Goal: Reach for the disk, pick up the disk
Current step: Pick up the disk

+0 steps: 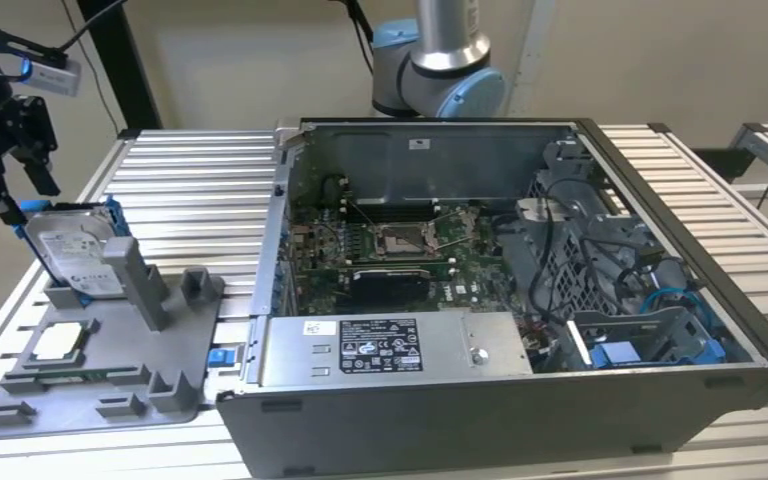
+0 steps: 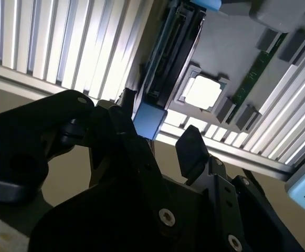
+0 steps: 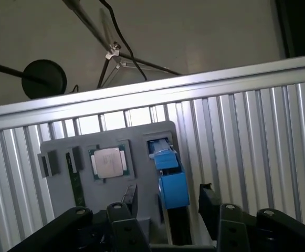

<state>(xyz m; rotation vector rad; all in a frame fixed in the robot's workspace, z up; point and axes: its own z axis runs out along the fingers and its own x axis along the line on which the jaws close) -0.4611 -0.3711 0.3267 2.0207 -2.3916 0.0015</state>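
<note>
The disk [image 1: 75, 254] stands on edge in the grey fixture [image 1: 104, 392] at the exterior view's left, its white label showing and blue rails along its sides. My black gripper [image 1: 27, 198] hangs just above its upper end, open. In the first wrist view the disk's blue rail [image 3: 171, 181] lies between the two spread fingertips of the gripper [image 3: 169, 202], and nothing shows the pads touching it. In the second wrist view the gripper [image 2: 160, 139] sits over the disk's dark edge [image 2: 169, 68] and its blue rail end.
A small square silver chip [image 1: 61, 343] rests in the fixture beside the disk, next to a green memory stick [image 3: 77, 185]. An open computer case [image 1: 491, 300] fills the slatted table's middle. The table edge [image 3: 142, 94] runs close along the fixture's left side in the exterior view.
</note>
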